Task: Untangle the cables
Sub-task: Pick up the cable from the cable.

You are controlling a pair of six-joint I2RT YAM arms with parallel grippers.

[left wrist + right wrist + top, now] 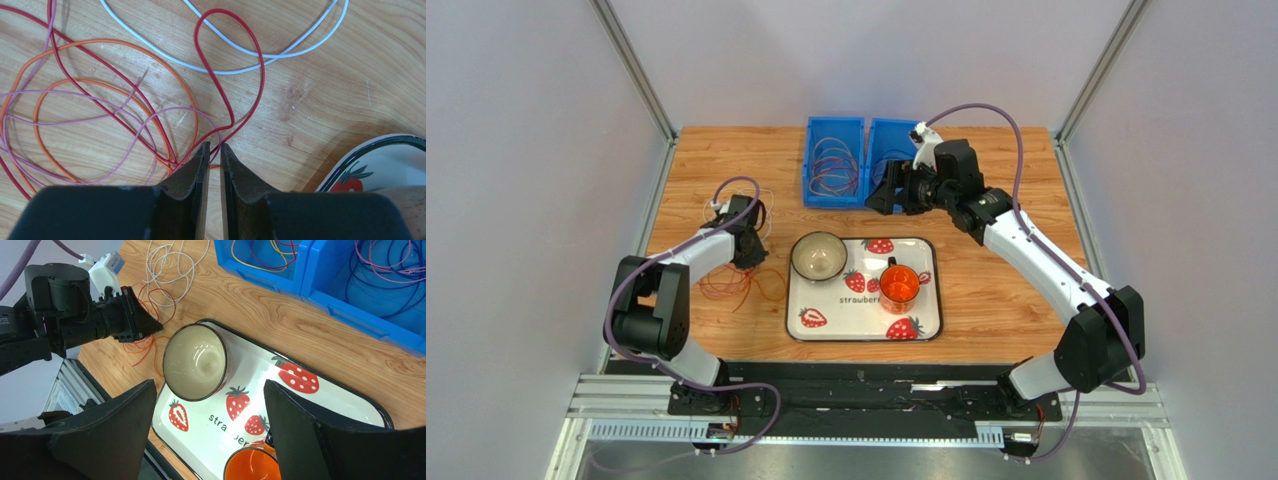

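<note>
A tangle of thin cables lies on the wooden table at the left: red (pixel 260 65), orange (pixel 37 115), pink-purple (pixel 75 120) and white (pixel 225 70) loops crossing each other. The top view shows the red and orange pile (pixel 726 285) and the white loops (pixel 711 207). My left gripper (pixel 213 146) is low over the tangle, jaws almost together, with the red cable and a purple strand running in between the tips. My right gripper (pixel 210 440) is wide open and empty, held high above the tray near the blue bins (pixel 836 160).
Two blue bins (pixel 370 290) at the back hold more coiled cables. A strawberry-print tray (pixel 846 310) in the middle carries a beige bowl (pixel 818 256) and an orange cup (pixel 899 285). The tray's corner (pixel 380 150) is close to my left gripper's right side.
</note>
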